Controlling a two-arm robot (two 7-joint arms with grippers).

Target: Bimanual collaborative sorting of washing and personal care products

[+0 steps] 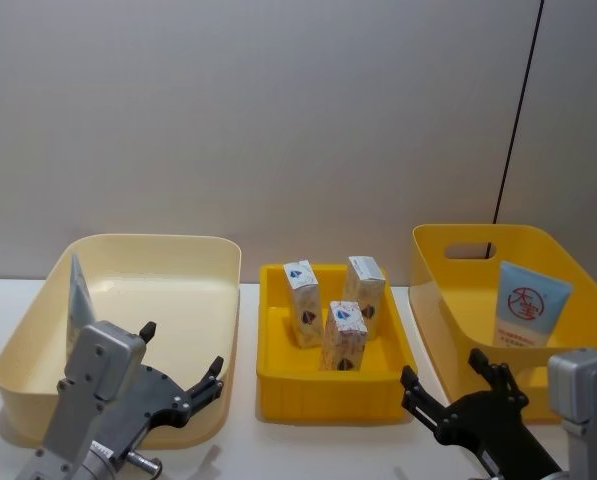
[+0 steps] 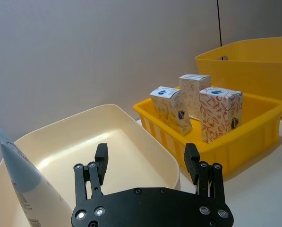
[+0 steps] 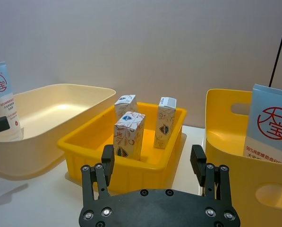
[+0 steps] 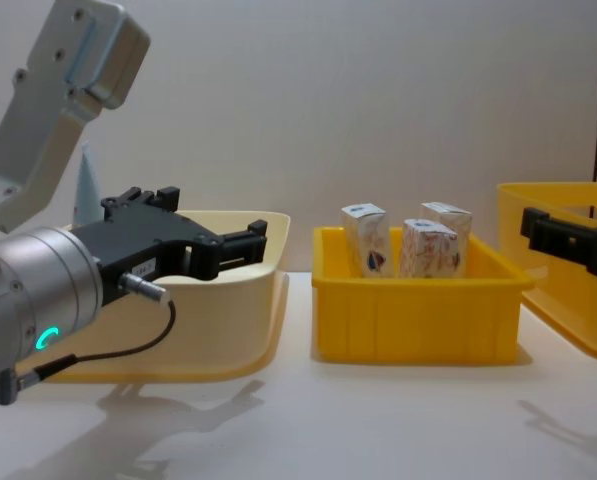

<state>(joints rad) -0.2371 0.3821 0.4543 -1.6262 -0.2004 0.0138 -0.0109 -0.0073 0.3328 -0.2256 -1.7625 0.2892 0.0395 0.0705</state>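
I see left gripper [image 1: 182,347], right gripper [image 1: 441,365] wide open, empty. Yellow tray [image 1: 328,388] ahead between them holds three cartons [image 1: 344,335]; two tubes [image 1: 530,303] flank.

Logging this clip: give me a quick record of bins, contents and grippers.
cream bin: left; one tube leaning on its left wall
yellow tray: middle; three cartons, upright
yellow bin: right; one tube leaning inside
left gripper: open, empty, at cream bin's near edge
right gripper: open, empty, near yellow bin's front
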